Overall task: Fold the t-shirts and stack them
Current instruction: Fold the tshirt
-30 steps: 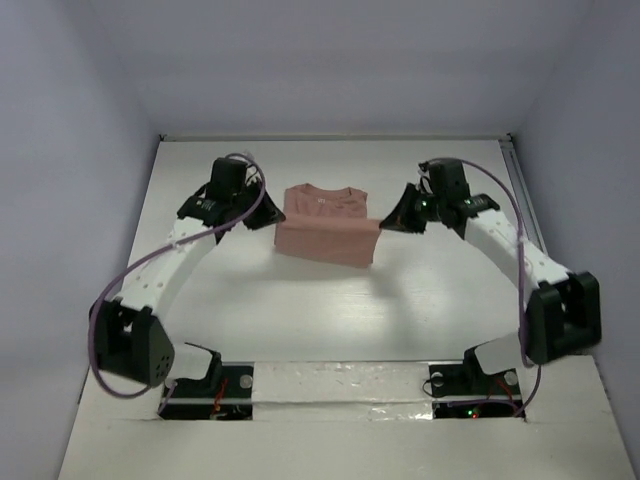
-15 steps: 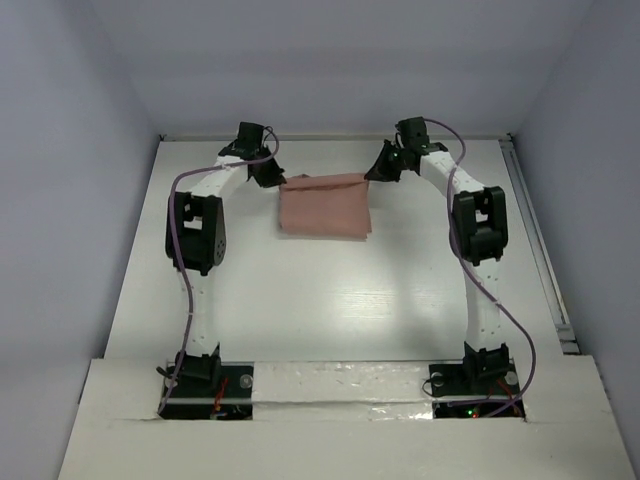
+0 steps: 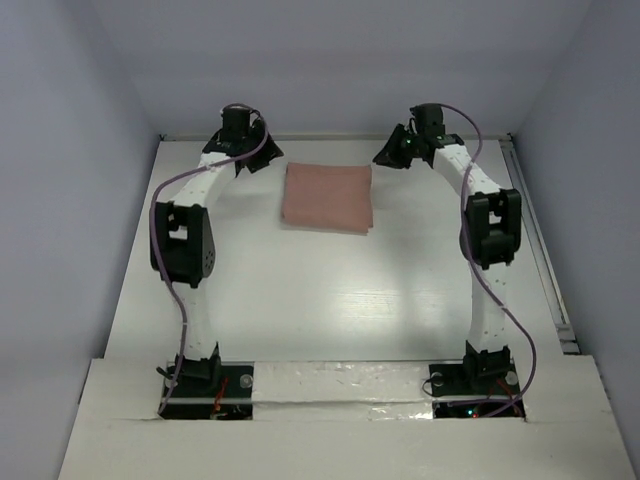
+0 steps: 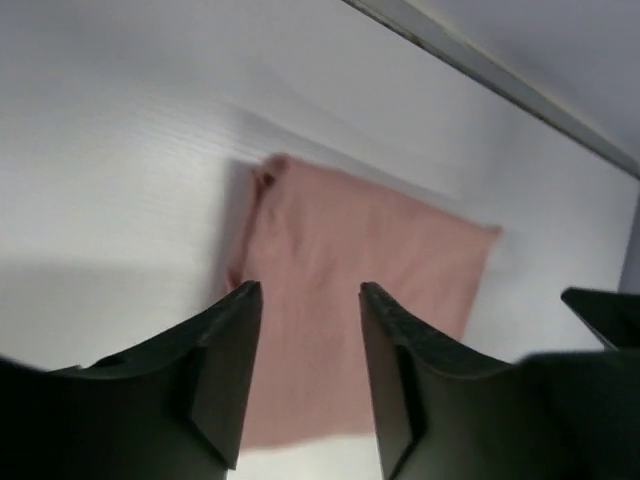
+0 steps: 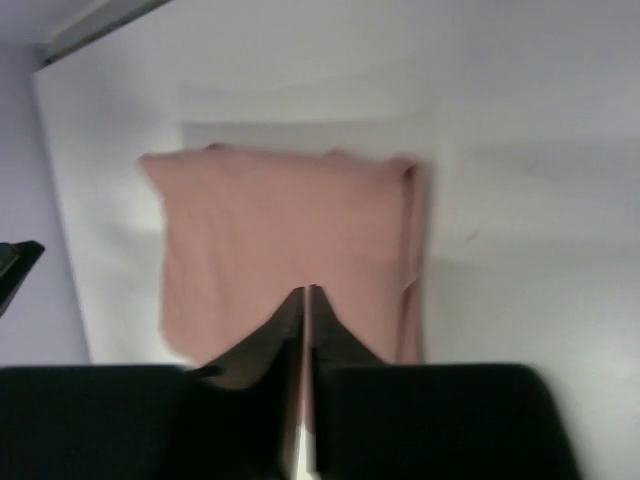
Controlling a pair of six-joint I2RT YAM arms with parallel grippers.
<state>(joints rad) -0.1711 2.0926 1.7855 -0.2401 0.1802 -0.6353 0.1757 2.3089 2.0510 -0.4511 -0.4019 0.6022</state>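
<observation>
The salmon-pink t-shirt [image 3: 328,197] lies flat on the white table as a plain folded square, also seen in the left wrist view [image 4: 340,230] and the right wrist view [image 5: 280,230]. My left gripper [image 3: 262,163] hovers off the shirt's far left corner; its jaws [image 4: 310,290] stand open with nothing between them. Off the far right corner hangs my right gripper [image 3: 390,156]. Its fingers [image 5: 308,290] are pressed together with only a thin slit, and no cloth shows between them.
The back wall and its ledge [image 3: 330,136] run just behind both grippers. A rail [image 3: 530,230] lines the table's right edge. Both arms reach up the table's sides, with their bases [image 3: 205,375] at the near edge.
Both grippers carried the shirt's lifted edge to the far side and laid it down into a flat square. The left jaws have opened, and both grippers now sit off the cloth's far corners.
</observation>
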